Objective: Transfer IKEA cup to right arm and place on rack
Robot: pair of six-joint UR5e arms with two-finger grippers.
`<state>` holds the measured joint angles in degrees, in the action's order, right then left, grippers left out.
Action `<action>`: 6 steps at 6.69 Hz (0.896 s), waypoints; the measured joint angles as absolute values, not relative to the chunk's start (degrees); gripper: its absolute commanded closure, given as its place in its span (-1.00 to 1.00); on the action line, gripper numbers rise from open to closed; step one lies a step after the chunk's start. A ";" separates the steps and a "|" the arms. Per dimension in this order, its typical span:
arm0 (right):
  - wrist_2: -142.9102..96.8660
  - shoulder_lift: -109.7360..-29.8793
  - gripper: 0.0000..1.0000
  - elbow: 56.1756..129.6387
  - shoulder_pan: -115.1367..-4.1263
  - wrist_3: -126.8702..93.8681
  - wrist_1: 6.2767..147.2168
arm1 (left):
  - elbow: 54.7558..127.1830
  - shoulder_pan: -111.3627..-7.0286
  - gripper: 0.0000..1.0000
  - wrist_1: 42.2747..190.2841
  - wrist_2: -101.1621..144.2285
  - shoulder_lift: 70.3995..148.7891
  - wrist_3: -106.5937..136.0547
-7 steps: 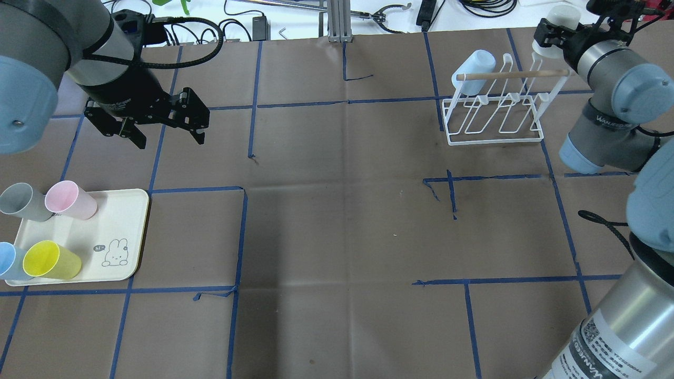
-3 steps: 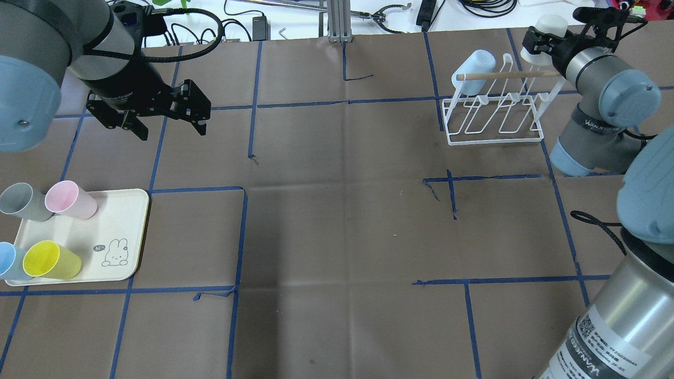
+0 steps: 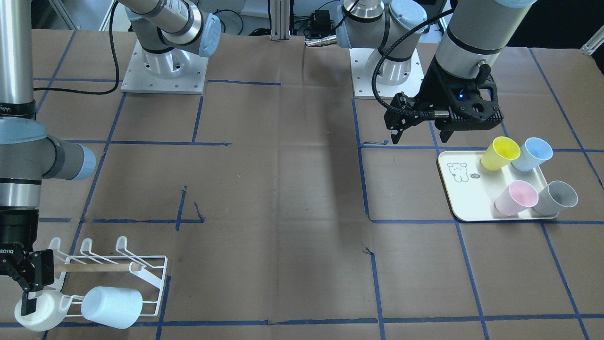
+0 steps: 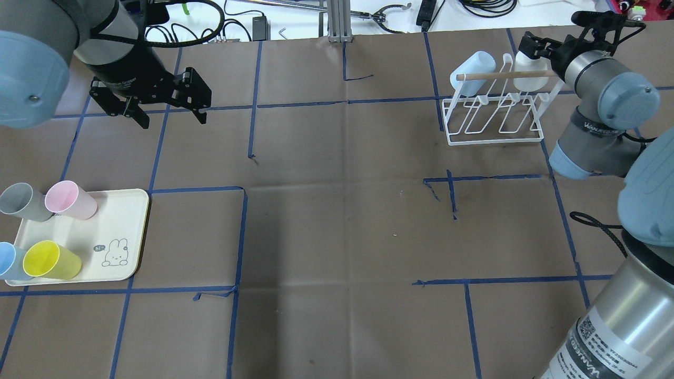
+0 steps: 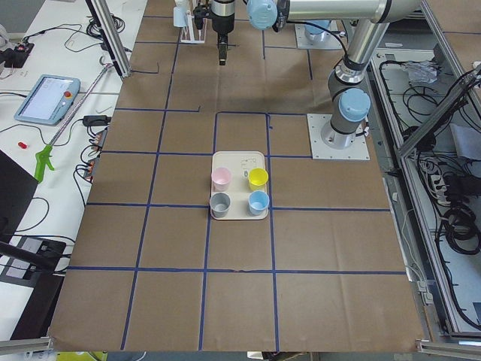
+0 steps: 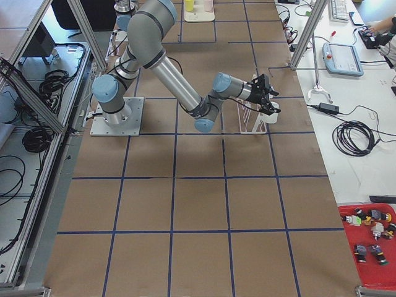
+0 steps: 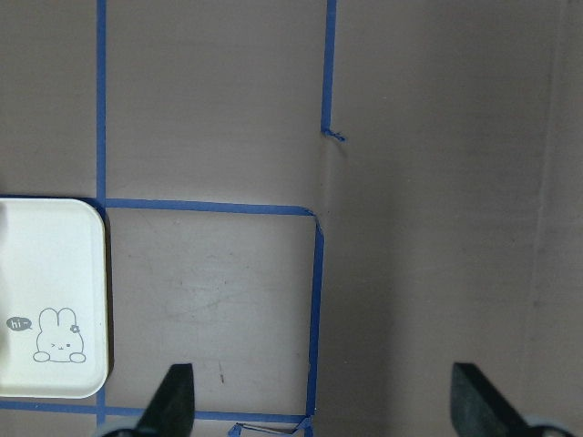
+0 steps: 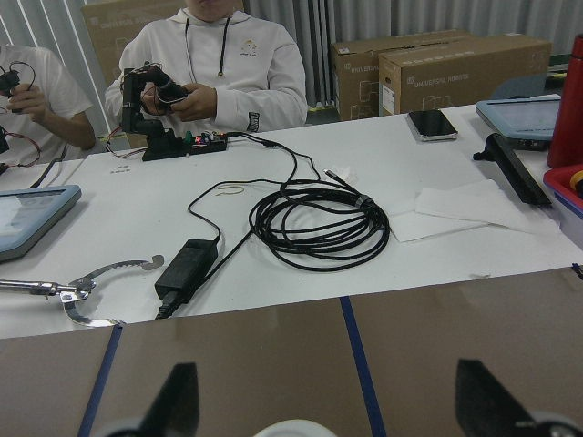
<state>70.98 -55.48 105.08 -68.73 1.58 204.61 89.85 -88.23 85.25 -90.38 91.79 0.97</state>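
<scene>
Far right end of the table, overhead view: white wire rack (image 4: 495,138) with upturned prongs and a pale wooden dowel (image 4: 489,76) across its top. Right gripper (image 8: 326,401) is at the rack's outer end, straddling a white plastic cup (image 3: 45,311). The cup is tilted and off the paper, touching or just beside the end prong; cannot tell which. Wrist view: its fingers stand wide apart, with an arc of white cup low between them. Whether the pads press the cup wall: cannot tell. A light blue plastic cup (image 4: 472,66) sits tilted on a prong at the rack's other end.

Left gripper (image 4: 172,117) hovers above the brown paper table cover (image 4: 337,221), well apart from the rack, claw spread wide, nothing in it. Near it, to the left, lies a cream rectangular tray (image 4: 124,210) with a rabbit drawing. Four cups stand mouth-up on it: grey cup (image 4: 21,201), pink cup (image 4: 71,200), yellow cup (image 4: 50,259), second blue cup (image 4: 8,261).
</scene>
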 measured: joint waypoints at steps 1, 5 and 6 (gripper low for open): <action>71.02 -56.33 -1.00 104.89 -68.73 1.53 203.57 | 89.33 -88.24 -1.00 85.39 -90.42 92.28 0.97; 71.62 -66.02 -1.00 102.62 -68.83 1.29 182.79 | 90.26 -88.31 -1.00 85.26 -90.72 92.18 0.97; 71.61 -69.97 -1.00 102.21 -69.02 1.25 173.56 | 90.38 -88.33 -1.00 85.20 -90.77 92.13 0.95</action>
<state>71.61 -69.97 102.21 -69.02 1.25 173.56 90.38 -88.33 85.20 -90.77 92.13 0.95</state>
